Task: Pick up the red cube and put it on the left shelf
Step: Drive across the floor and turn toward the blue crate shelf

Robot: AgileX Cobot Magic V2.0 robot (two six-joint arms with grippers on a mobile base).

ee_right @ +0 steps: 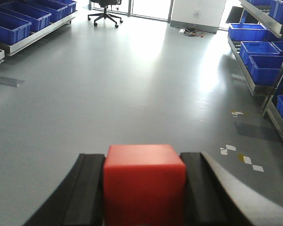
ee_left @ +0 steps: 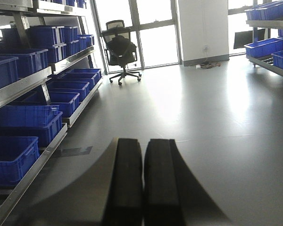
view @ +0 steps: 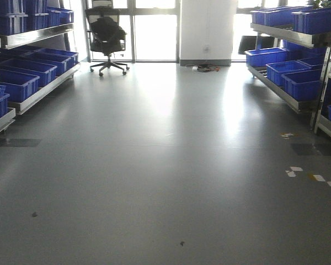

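Red and sharp-edged, the small solid red cube (ee_right: 144, 183) sits at 6 o'clock in the right wrist view. It is pinched between the black padded fingers (ee_right: 87, 188) of the right gripper (ee_right: 144, 162), above the grey floor (ee_right: 132, 84). It looks rigid, light and not fragile. Its smooth flat faces may be somewhat slippery, so a hold on two opposite side faces near mid-height, as here, seems soundest. The left gripper (ee_left: 143, 146) has its dark pads nearly closed with nothing between them. The left shelf (ee_left: 23, 86), a brushed steel rack carrying dark blue ribbed plastic crates (ee_left: 12, 157), runs from 9 to 11 o'clock in the left wrist view, well apart from the cube. A black office chair (view: 106, 33) stands at 11 o'clock in the front view.
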